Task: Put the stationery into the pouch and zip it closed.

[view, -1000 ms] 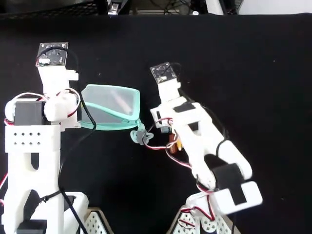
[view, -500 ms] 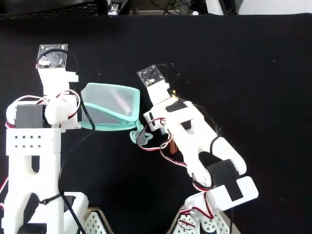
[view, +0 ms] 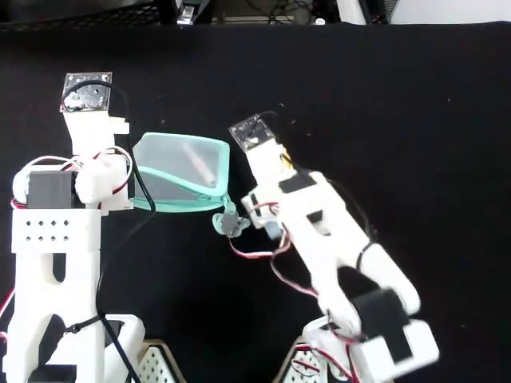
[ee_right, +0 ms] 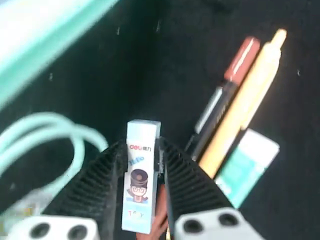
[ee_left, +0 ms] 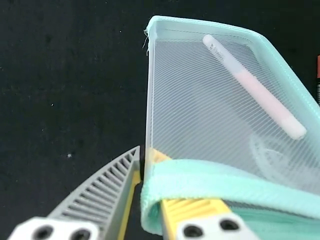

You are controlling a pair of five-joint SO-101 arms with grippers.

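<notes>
High view. A: Whereabouts of the pouch?
B: Teal mesh pouch [view: 180, 171] held up over the black table [view: 415, 120], left of centre, between the two arms; left arm [view: 76, 191] at its left edge, right arm [view: 319, 231] just right of its near-right corner; teal cord loop [view: 227, 222] off that same corner.
A: Left wrist view; state of the left gripper?
B: Left gripper [ee_left: 146, 155] clamped on the pouch's teal rim; yellow finger tucked under the band, grey finger outside it; beyond, the mesh wall, with a pink-and-white pen [ee_left: 255, 87] lying slantwise inside.
A: Right wrist view; and the right gripper?
B: Right gripper [ee_right: 141, 150] pinched on a small eraser [ee_right: 141, 175] in a printed sleeve, gripped lengthwise between the ribbed fingers; on the table past it, an orange pen [ee_right: 250, 95] and a red-and-black pen [ee_right: 227, 95] side by side, touching or nearly so; teal-and-white eraser [ee_right: 247, 167] just beside the orange pen; cord loop on the opposite side of the fingers, pouch rim farther off.
</notes>
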